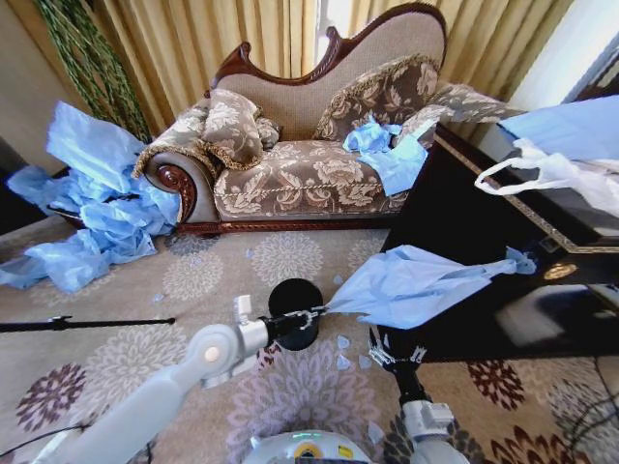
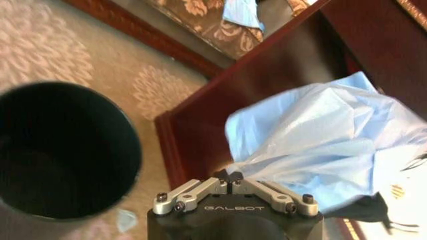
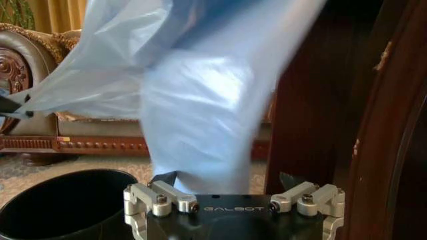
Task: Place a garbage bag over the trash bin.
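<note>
Above one trash bin (image 1: 294, 311), left claw (image 1: 308, 316) pinching one garbage bag (image 1: 411, 285), right claw (image 1: 395, 356) released.

Bin, bag and sofa

The garbage bag (image 1: 411, 285) hangs right of the trash bin (image 1: 295, 311); the sofa (image 1: 309, 164) stands behind both.

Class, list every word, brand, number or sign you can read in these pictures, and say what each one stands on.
"GALBOT": on the black body of the left gripper, which is shut on the garbage bag.
"GALBOT": on the black body of the right gripper, open below the bag.
A small mark on the robot's base is too small to read.
</note>
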